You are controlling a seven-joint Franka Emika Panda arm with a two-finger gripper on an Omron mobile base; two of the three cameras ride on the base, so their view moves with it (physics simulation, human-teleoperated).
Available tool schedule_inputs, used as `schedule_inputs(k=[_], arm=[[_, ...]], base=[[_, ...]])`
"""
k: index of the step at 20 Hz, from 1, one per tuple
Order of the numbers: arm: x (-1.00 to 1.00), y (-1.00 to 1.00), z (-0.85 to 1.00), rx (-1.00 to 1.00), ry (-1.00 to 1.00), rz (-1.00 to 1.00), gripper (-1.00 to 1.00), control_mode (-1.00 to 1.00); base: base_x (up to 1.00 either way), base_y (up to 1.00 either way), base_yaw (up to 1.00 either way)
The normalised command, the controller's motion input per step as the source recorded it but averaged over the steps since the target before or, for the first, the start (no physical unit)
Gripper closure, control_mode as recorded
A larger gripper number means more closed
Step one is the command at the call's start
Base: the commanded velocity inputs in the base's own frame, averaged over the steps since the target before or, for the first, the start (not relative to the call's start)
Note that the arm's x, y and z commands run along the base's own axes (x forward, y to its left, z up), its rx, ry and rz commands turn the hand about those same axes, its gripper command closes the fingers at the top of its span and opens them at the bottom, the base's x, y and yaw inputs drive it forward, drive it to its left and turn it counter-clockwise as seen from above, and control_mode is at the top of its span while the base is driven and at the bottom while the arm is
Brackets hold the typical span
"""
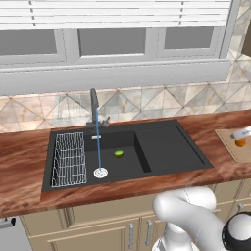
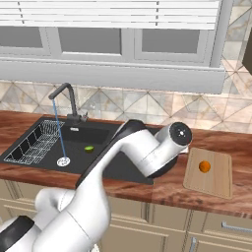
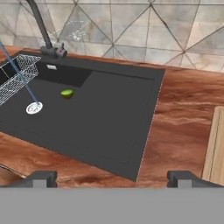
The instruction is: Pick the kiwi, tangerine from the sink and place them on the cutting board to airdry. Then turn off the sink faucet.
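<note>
The lime-green kiwi [image 1: 118, 153] lies in the deep basin of the black sink [image 1: 166, 147], right of the silver drain [image 1: 100, 172]; it also shows as kiwi [image 3: 67, 93]. The orange tangerine [image 2: 204, 166] rests on the tan cutting board [image 2: 211, 177], to the sink's right. A thin blue stream of water runs from the dark grey faucet [image 1: 94, 105] down to the drain. My gripper [image 3: 112, 179] is open and empty, its fingertips far apart, above the counter between sink and board, looking toward the sink.
A wire rack [image 1: 68, 159] fills the sink's left side. The shallow flat basin [image 3: 109, 118] lies between the kiwi and me. Reddish wood counter [image 3: 179, 118] surrounds the sink, with a tiled wall and window behind.
</note>
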Motion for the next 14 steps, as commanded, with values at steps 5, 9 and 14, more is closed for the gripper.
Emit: schedule_inputs(k=[5,9,14], arm=[[-0.20,0.59,0.00,0.00,-0.04,0.07,-1.00,-1.00],[-0.22,0.68,0.00,0.00,-0.07,0.03,-1.00,-1.00],[-0.18,0.71,0.09,0.00,-0.09,-0.01,-1.00,-1.00]], base=[[0.00,0.00,0.00],[0.00,0.00,0.00],[0.00,0.00,0.00]])
